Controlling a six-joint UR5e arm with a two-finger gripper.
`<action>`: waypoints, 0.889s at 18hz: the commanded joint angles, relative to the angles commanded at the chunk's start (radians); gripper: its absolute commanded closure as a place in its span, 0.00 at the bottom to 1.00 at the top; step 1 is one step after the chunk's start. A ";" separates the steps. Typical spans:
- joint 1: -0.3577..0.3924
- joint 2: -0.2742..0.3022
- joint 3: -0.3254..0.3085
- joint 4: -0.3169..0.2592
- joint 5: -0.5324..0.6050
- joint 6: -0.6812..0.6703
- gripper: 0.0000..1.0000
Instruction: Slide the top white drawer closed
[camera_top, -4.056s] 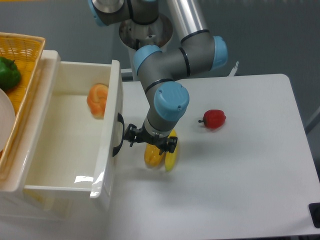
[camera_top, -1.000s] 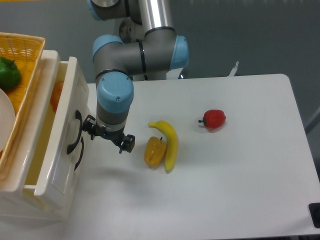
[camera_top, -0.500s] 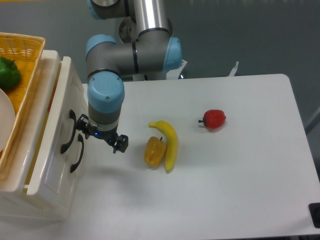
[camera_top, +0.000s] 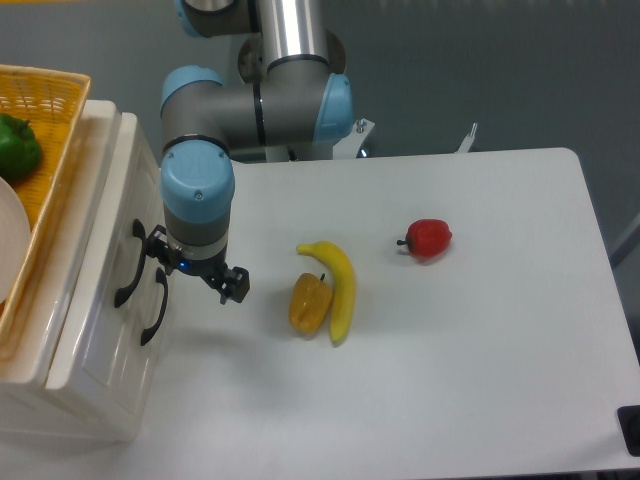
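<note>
at the table's left edge the top white drawer (camera_top: 100, 230) sits almost flush in its cabinet (camera_top: 70, 400), because the gripper (camera_top: 195, 275), fingers spread apart and holding nothing, presses beside its black handle (camera_top: 127, 272).

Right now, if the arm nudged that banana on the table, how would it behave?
The banana is curved and lies flat, so it would probably pivot or slide rather than roll. It touches the yellow-orange pepper, which would likely get shoved too. It looks light and easy to move.
</note>
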 joint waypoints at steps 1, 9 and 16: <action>0.000 0.000 0.000 0.000 0.002 0.000 0.00; 0.011 0.002 0.002 0.000 0.002 0.003 0.00; 0.041 0.000 0.002 0.002 0.005 0.012 0.00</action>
